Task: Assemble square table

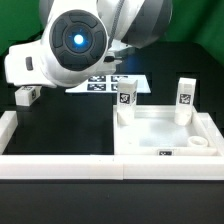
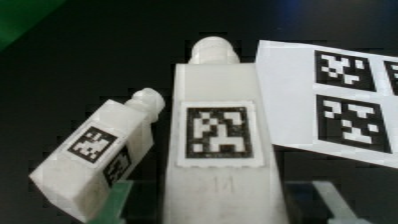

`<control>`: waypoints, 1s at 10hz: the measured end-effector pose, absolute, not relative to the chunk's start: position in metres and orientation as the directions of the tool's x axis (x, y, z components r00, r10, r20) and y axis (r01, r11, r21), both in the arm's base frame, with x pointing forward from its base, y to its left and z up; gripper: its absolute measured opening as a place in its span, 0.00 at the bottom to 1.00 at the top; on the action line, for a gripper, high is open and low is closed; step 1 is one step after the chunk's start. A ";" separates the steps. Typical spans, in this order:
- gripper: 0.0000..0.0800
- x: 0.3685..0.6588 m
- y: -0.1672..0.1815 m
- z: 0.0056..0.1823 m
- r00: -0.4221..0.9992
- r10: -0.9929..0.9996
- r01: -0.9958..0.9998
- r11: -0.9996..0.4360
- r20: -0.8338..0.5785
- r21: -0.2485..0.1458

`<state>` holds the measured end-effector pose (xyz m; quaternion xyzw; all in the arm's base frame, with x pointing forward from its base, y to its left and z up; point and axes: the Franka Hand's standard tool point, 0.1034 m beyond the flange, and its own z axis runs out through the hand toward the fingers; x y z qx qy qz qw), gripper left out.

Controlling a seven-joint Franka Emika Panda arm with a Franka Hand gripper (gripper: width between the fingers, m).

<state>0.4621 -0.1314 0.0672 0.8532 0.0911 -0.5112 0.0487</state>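
Two legs, the left leg (image 1: 125, 100) and the right leg (image 1: 185, 97), stand on the tabletop (image 1: 150, 130) while the end effector (image 2: 217, 196) holds a third leg (image 2: 217, 130).

The white tray-like tabletop lies on the black counter (image 1: 70, 125) toward the exterior view's right, with a white rail (image 1: 60, 165) along its front. Its two legs stand upright at the back corners. In the wrist view the end effector's jaws are partly closed, one finger on each flat side of the third leg, whose tag faces the camera and whose narrow tip points away. A loose leg (image 2: 98, 150) lies tilted just beside it, and the marker board (image 2: 338, 90) lies on its other side. In the exterior view the arm hides the end effector.
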 end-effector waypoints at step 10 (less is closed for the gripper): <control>0.36 0.513 -0.130 0.100 0.833 0.160 0.218 -0.975 -0.530 0.048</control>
